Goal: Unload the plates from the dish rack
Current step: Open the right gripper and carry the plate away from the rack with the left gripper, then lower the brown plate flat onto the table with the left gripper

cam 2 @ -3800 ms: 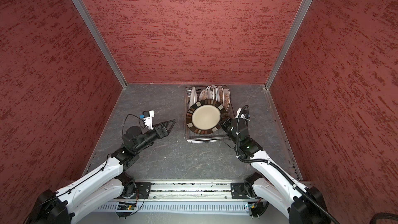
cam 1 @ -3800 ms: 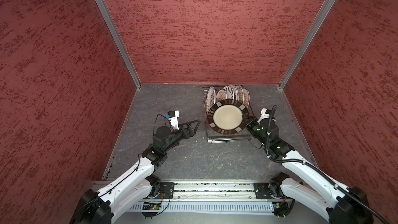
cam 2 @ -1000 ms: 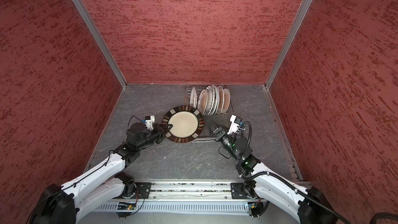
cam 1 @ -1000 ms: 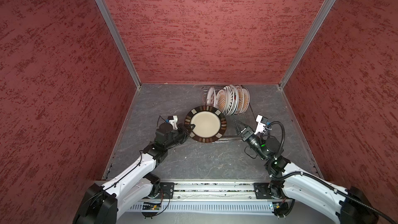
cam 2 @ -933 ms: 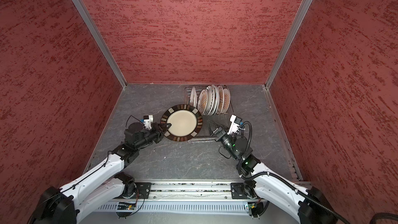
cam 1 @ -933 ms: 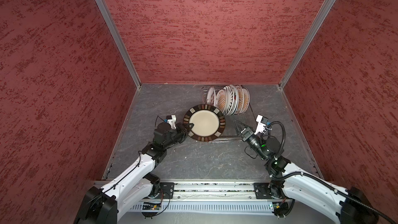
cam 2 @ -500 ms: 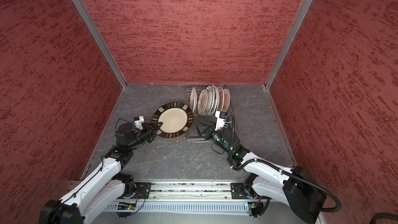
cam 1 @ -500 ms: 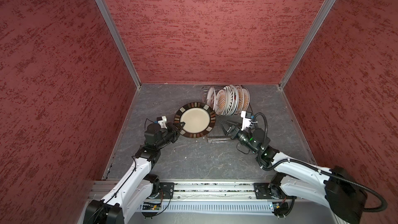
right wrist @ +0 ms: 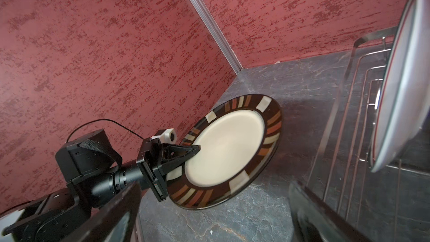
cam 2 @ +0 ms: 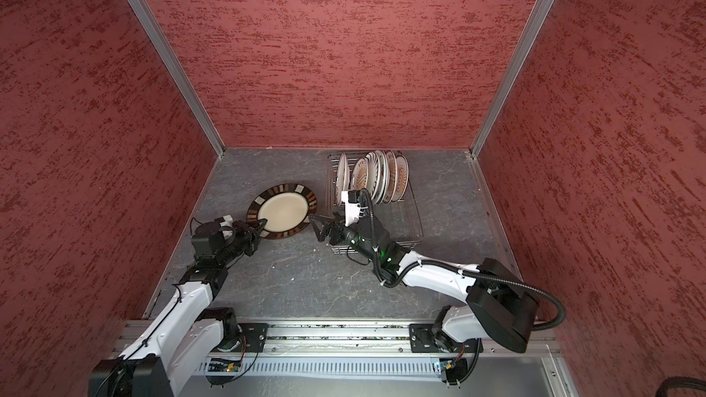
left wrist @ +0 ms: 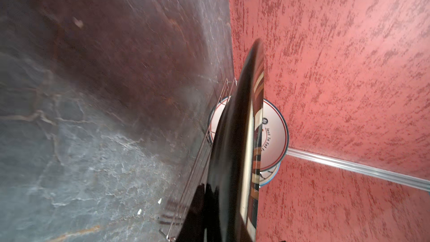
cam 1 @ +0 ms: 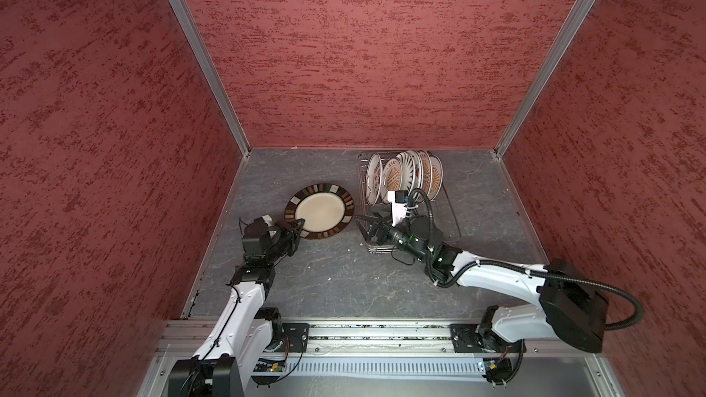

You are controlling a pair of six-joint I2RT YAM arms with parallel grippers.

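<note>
A dark-rimmed plate with a cream centre and striped rim hangs tilted, low over the table, left of the dish rack. My left gripper is shut on its near rim; the right wrist view shows that grip on the plate, and the left wrist view shows the plate edge-on. Several white patterned plates stand upright at the rack's far end. My right gripper stands open and empty by the rack's near left corner.
Red textured walls close in the grey stone table on the left, back and right. The left wall is close to my left arm. A metal rail carrying both arm bases runs along the front edge.
My left gripper has carried the striped plate leftward and lower, away from the rack. My right gripper, now open, has swung left to the rack's near left corner.
</note>
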